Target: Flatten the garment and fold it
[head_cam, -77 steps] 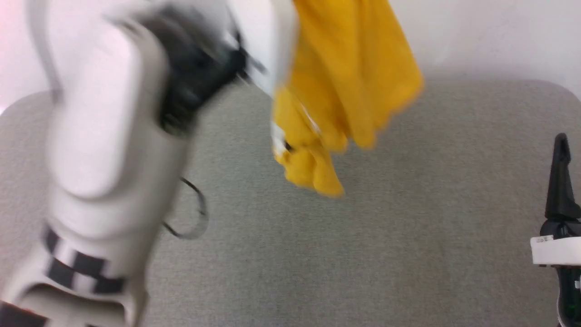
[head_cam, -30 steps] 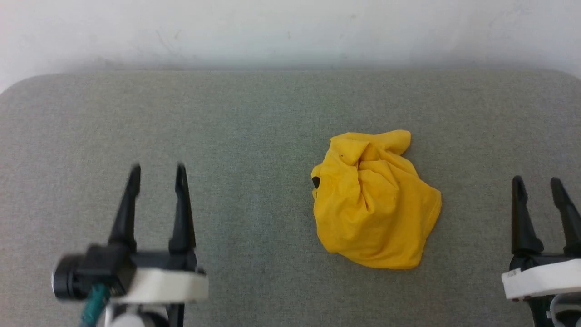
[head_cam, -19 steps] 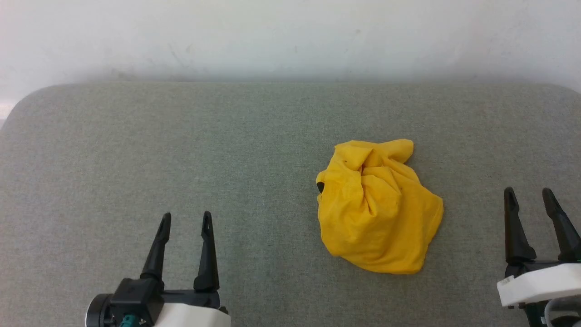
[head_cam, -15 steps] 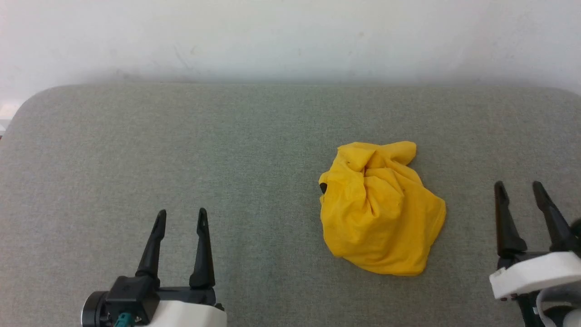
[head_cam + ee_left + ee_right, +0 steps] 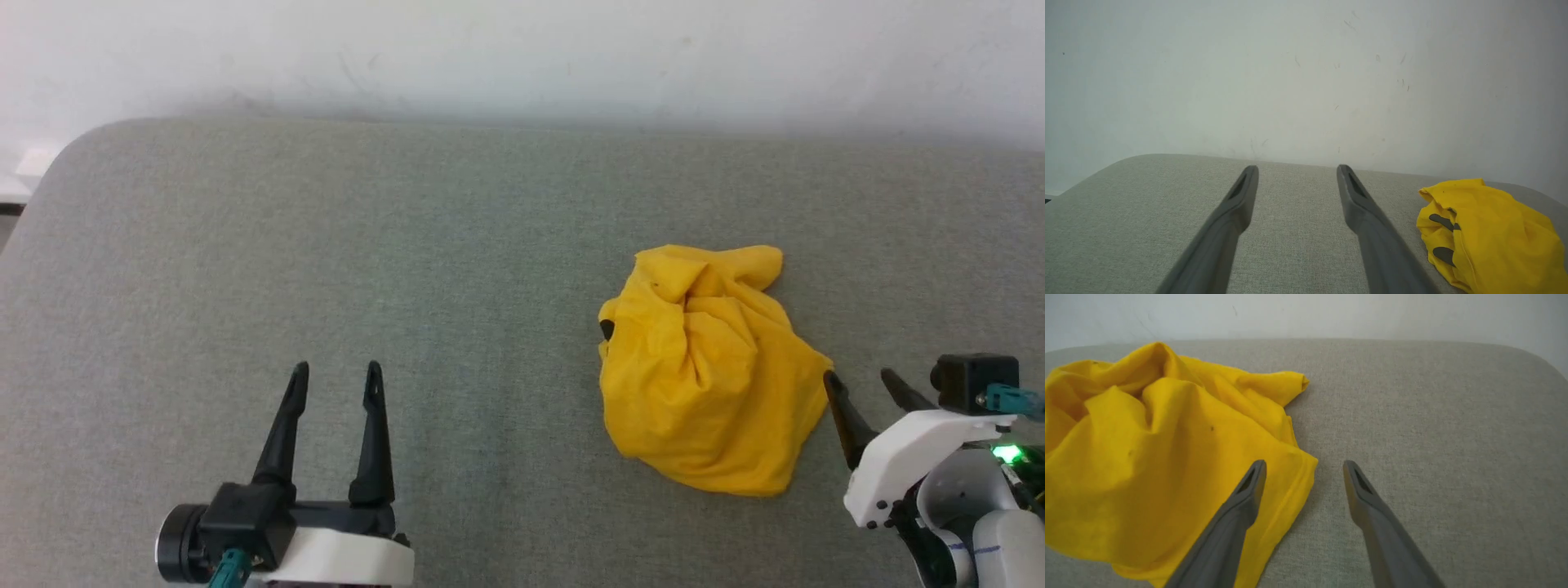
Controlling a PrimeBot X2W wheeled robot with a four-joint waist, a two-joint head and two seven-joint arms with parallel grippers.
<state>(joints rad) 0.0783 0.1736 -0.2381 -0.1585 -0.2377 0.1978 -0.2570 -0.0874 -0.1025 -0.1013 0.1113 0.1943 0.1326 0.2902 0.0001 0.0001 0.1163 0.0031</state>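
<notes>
one crumpled heap was all the garment [image 5: 706,376] amounted to, lying right of centre on the grey padded surface [image 5: 367,245], not yet flattened. both tools stood with jaws spread wide and holding nothing: the left gripper [image 5: 337,367] well apart from the cloth, the right gripper [image 5: 857,377] just beside its right edge, one finger over the fabric in the right wrist view. the cloth looked thin, light and limp, likely to sag and cling to itself. the stitched hem [image 5: 1302,477] nearest the right gripper seemed the best place to pinch, being a firmer doubled layer; the bunched top would only drag folds along.
</notes>
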